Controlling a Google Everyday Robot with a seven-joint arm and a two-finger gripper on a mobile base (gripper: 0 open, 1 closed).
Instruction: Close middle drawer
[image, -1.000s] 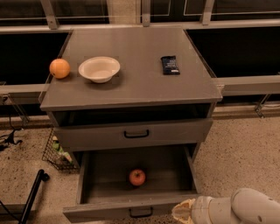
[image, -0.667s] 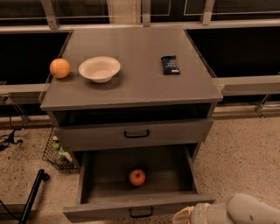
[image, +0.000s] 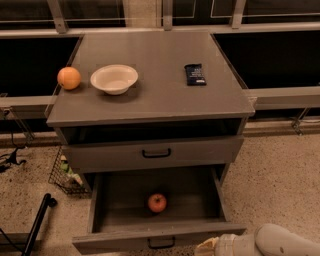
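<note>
Gripper (image: 209, 246) low by the open middle drawer (image: 115, 241)

The drawer stands pulled well out under the top drawer (image: 125, 156), with an apple (image: 157, 202) inside. The gripper sits just beside the right end of its front panel; its opening and any hold cannot be told. Best to press flat on the front, nearer the handle (image: 161, 243), and push straight in so the box does not skew.

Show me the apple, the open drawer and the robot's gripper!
apple (image: 157, 202): camera view, middle of the fruit, inside the drawer.
middle drawer (image: 115, 242): camera view, its front panel.
gripper (image: 207, 246): camera view, pale tip at the bottom edge, beside the drawer's front.
</note>
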